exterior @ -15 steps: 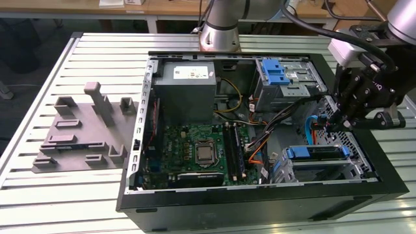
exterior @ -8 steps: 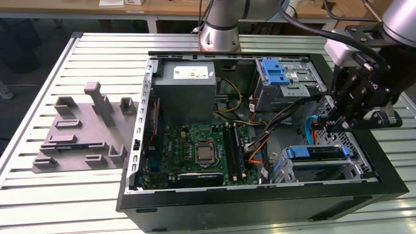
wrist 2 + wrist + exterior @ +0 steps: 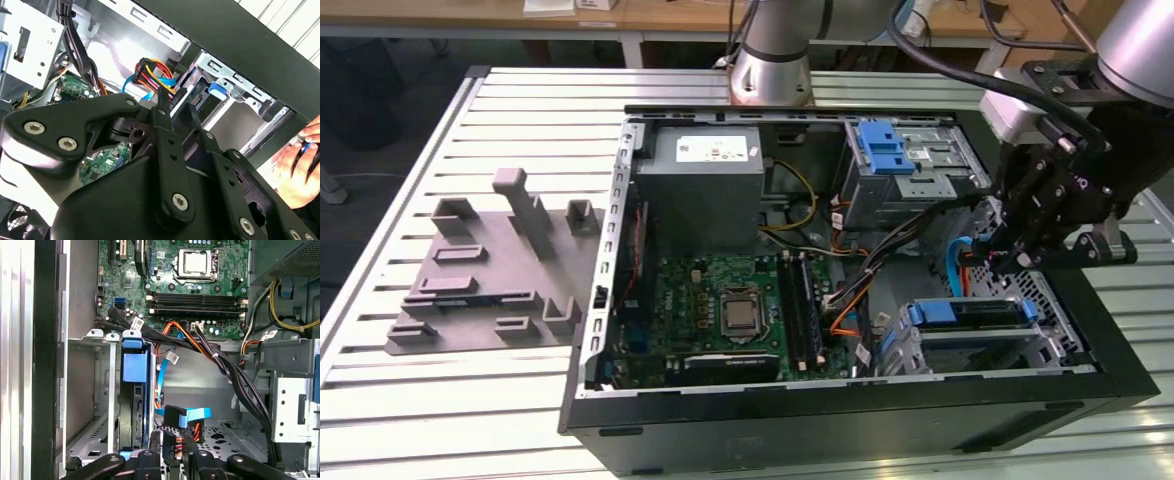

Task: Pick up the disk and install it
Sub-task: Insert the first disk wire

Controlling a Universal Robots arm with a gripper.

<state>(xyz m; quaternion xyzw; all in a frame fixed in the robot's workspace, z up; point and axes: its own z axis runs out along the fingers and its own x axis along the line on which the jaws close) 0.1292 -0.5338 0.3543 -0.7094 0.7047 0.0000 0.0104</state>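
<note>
Slatted metal surface [image 3: 400,400], pale grey. An open computer case [image 3: 854,430] lies on its side on it. A grey moulded fixture [image 3: 494,270] sits on the slats to the exterior view's left of the case, just beside it.

Inside the case: green motherboard [image 3: 720,300] in the middle, grey power-supply box [image 3: 700,170] above it in the exterior view, and a metal cage with a blue latch [image 3: 897,150] to that box's right.

The disk [image 3: 981,314] sits in the lower drive cage [image 3: 1047,345], at the case corner on the exterior view's right. It stands on edge between the cage walls. Its long axis runs across the exterior view, left to right. Its blue tab [image 3: 135,367] end points toward the motherboard. In the first wrist view its thin dark edge faces the camera, with the tab at the motherboard end.

The pincer [image 3: 998,262] hangs over the case floor, just beside the lower cage and apart from the disk. Its fingers are drawn in close around a black plug [image 3: 169,447] with red and yellow wires, but have not yet closed on it. A second black plug on a flat blue cable [image 3: 192,415] sits right against it.

A person's hand [image 3: 297,167] is outside the case wall in the second wrist view, with something blue at the fingers.
</note>
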